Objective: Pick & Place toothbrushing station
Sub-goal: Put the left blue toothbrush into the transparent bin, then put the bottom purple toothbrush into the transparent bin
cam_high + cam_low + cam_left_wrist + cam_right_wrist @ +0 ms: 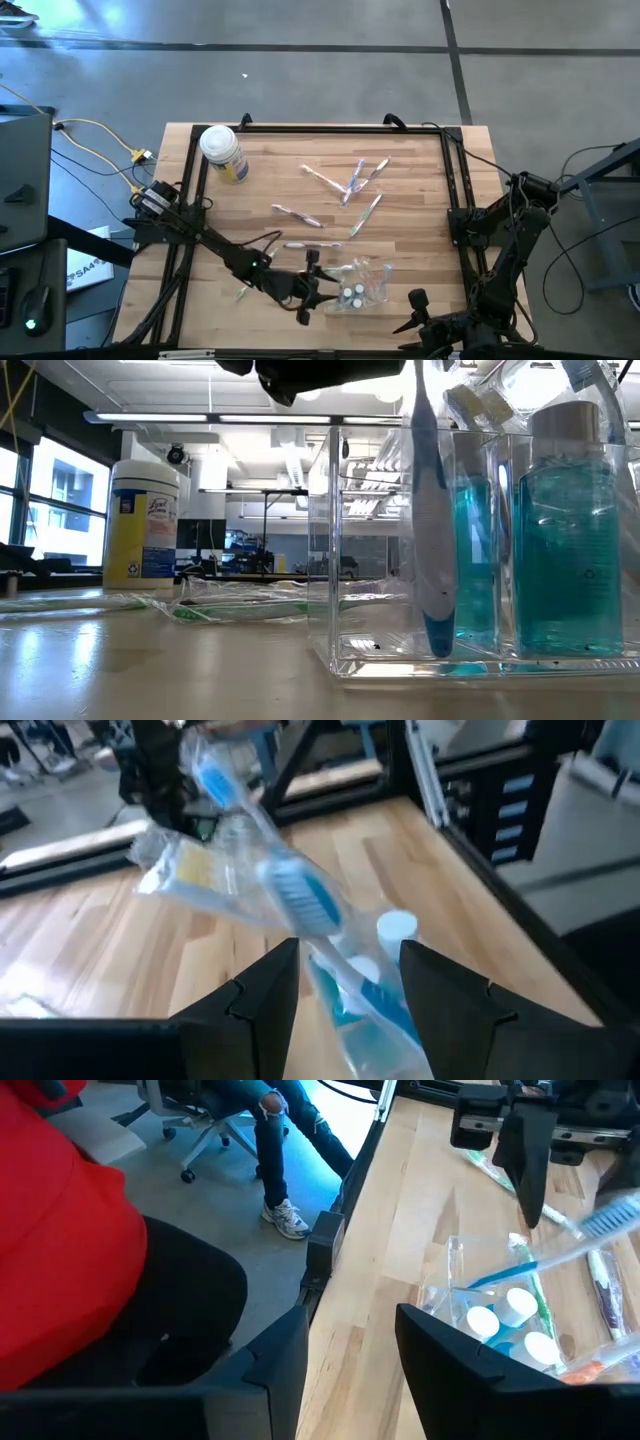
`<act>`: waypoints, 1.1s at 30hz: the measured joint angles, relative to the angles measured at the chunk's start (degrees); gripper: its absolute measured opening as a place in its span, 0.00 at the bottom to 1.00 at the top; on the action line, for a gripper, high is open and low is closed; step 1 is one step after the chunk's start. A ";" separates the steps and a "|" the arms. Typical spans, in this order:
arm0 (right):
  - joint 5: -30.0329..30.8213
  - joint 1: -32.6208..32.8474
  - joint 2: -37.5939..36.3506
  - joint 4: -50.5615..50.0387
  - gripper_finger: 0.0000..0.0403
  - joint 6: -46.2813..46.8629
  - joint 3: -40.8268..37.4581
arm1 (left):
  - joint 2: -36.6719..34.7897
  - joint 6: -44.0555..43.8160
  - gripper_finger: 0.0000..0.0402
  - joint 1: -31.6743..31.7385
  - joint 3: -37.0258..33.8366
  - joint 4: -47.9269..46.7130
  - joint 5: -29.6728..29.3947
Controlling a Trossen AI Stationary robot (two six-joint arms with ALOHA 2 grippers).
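The clear toothbrushing station (pixel 365 272) (pixel 340 560) (pixel 455 1270) stands on the table near its front edge, holding teal bottles with white caps (pixel 570 520). A blue toothbrush (pixel 432 510) (pixel 300 900) (pixel 560 1250) stands in one compartment, lower end on the floor, leaning on the rim. My left gripper (pixel 318 287) (pixel 350 970) is open at the station's left side, fingers on either side of that toothbrush's upper part without plainly touching it. My right gripper (pixel 408 312) (pixel 350 1330) waits open at the front edge, right of the station.
Several wrapped toothbrushes (pixel 350 180) lie loose across the table's middle, and one (pixel 243 293) lies near the front left. A white-lidded jar with a yellow label (pixel 222 152) (pixel 143 525) stands at the far left. Black rails (pixel 195 200) run along the table's edges. A person in red (pixel 60 1210) sits beside the table.
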 joint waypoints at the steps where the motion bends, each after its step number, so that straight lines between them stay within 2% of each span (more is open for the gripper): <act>1: 0.00 0.00 0.00 -0.01 0.36 0.00 0.00 | 0.00 -0.28 0.43 0.11 0.64 -1.78 -0.19; 6: 0.00 0.00 0.00 0.01 0.36 0.00 0.00 | 0.00 -0.96 0.43 0.10 2.39 -6.32 -3.15; 13: 0.00 0.00 0.00 -0.01 0.36 0.00 0.00 | 0.00 0.20 0.43 0.10 2.39 -7.46 -6.82; 24: 0.00 0.00 0.00 -0.03 0.36 0.00 0.00 | -0.14 0.34 0.43 0.07 2.39 -8.27 -7.58; 29: 0.00 0.00 0.00 -0.02 0.36 0.24 0.00 | -2.53 -2.80 0.43 -0.78 2.43 -15.07 -10.82; 33: -0.45 0.00 0.00 -0.01 0.36 0.52 0.00 | -5.91 -7.61 0.43 -2.66 5.59 -29.11 -13.60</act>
